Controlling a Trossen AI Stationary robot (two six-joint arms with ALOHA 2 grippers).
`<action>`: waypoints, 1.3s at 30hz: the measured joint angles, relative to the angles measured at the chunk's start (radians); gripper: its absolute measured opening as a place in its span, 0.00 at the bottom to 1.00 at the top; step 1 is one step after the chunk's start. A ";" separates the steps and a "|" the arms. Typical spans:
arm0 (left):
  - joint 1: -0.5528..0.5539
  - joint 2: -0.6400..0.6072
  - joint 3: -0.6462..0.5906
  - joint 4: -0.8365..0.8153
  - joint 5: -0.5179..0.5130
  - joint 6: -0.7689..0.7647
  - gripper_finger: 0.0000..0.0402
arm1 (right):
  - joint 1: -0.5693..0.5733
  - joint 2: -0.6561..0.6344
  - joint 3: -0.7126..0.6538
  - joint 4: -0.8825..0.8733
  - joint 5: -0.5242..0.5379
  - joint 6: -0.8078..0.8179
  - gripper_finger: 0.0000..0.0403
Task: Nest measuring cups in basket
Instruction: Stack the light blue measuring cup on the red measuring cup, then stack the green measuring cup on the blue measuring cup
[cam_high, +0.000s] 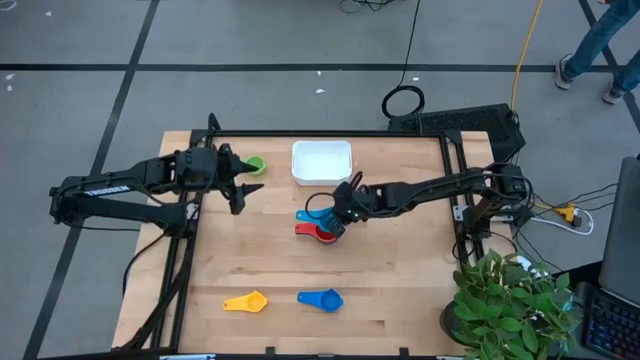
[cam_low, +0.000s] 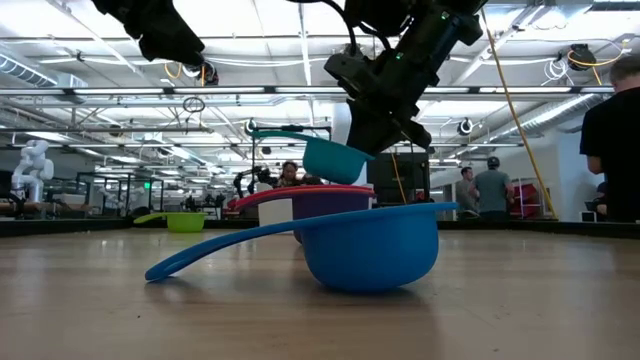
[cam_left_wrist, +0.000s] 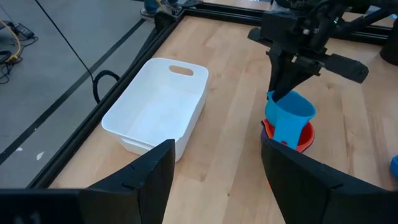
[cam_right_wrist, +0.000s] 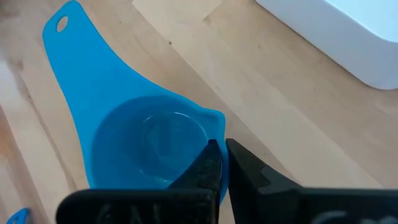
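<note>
we pinch the light blue cup (cam_right_wrist: 146, 146) by its rim, right gripper (cam_right_wrist: 222, 163) nearly closed.
the low view shows it lifted above the red cup (cam_low: 300, 193).

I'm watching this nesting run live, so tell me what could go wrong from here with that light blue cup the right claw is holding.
1. The right claw pinches only the light blue cup's rim, and the cup hangs tilted; it could slip or swing.
2. It hangs over the red cup, so a skewed drop might jam or tip the stack.
3. The basket is empty; carrying nested cups there risks spilling them.
</note>
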 joint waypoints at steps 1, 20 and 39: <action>0.000 0.000 0.000 0.000 0.000 0.000 0.60 | 0.000 0.000 0.000 0.000 0.000 0.000 0.02; 0.000 0.000 0.000 -0.005 0.000 0.004 0.60 | 0.001 0.000 -0.083 0.098 -0.027 0.014 0.21; 0.006 0.111 0.067 -0.157 -0.018 0.010 0.60 | 0.031 -0.204 -0.083 0.106 0.133 -0.320 0.31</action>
